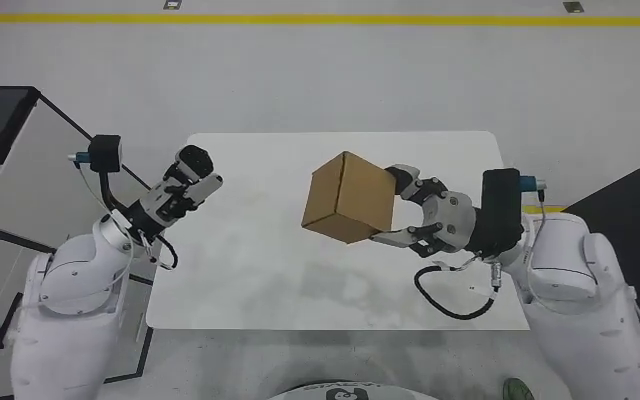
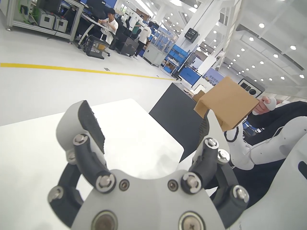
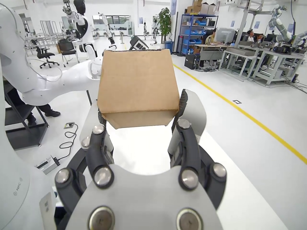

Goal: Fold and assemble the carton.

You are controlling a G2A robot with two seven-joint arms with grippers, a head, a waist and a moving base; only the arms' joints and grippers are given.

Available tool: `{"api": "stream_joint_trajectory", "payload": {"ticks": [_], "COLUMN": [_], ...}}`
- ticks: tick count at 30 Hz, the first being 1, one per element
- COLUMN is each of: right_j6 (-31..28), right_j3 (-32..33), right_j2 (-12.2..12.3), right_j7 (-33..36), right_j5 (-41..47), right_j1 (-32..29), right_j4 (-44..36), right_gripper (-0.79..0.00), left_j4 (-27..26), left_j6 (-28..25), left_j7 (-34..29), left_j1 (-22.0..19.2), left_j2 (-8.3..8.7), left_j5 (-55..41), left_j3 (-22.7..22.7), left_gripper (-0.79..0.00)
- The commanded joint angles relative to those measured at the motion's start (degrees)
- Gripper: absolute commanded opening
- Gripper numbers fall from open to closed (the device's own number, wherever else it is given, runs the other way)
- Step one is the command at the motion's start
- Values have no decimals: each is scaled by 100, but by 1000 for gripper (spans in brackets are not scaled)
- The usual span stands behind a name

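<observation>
The right gripper [image 1: 396,208] clamps the brown carton [image 1: 345,197] by its 3 o'clock end, one finger on each side. The carton hangs tilted high above the centre of the table [image 1: 300,290]. That arm comes in from 3 o'clock. The left gripper [image 1: 207,181], jaws wide and empty, hovers at 10 o'clock.

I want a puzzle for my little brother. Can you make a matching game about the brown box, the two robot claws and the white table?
1 brown cardboard carton
2 left claw
3 right claw
4 white rectangular table

A flat, under both arms
B open, holding nothing
C lifted and tilted
D shut on the carton

Pairs: 1-C, 2-B, 3-D, 4-A
</observation>
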Motion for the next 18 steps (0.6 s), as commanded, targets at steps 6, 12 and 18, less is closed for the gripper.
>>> {"api": "stream_joint_trajectory", "payload": {"ticks": [6,12,18], "right_j6": [18,18,-262], "right_j3": [-6,-6,89], "right_j2": [8,8,48], "right_j7": [58,58,341], "right_j5": [56,56,-409], "right_j1": [99,99,373], "right_j4": [-7,-7,-202], "right_gripper": [-785,-785,-785], "left_j4": [-21,-21,-21], "left_j6": [-42,-42,-42], "left_j7": [-109,-109,-109], "left_j1": [65,65,65], "left_j2": [15,15,15], "left_j5": [-34,-34,-34], "left_j3": [-68,-68,-68], "left_gripper": [0,0,0]}}
